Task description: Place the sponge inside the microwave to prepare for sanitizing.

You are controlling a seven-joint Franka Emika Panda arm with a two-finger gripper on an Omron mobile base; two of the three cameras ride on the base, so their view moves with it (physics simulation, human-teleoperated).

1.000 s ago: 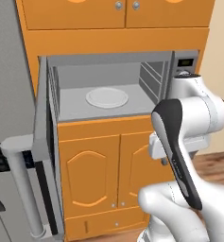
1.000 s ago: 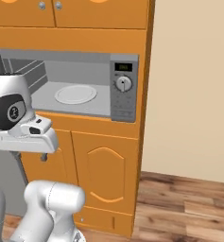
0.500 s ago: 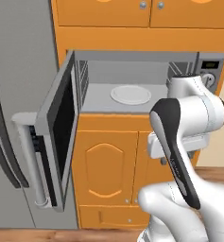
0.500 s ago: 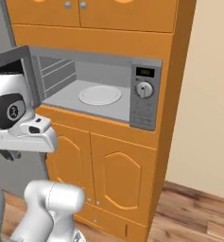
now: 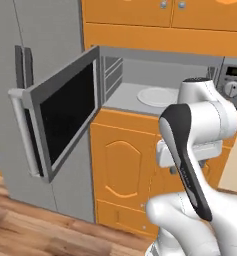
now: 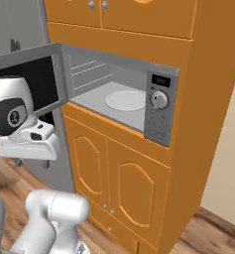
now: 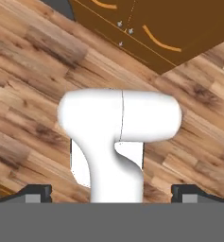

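Microwave (image 6: 120, 101) standing open, turntable (image 6: 126, 100) bare. Gripper (image 7: 111, 194) pointing floorward, fingers spread, carrying nothing. Sponge likely light, squashy: pinching across short sides.

The microwave (image 6: 139, 106) is grey with a dark glass door (image 5: 65, 112) and a white turntable (image 6: 126, 100); orange cabinets (image 6: 124, 188) (arched panels) surround it, above brown wood-grain floor (image 7: 33, 71).

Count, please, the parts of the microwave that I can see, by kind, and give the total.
Door, open: 1
Turntable, white: 1
Dial knob: 1
Display: 1
Total: 4
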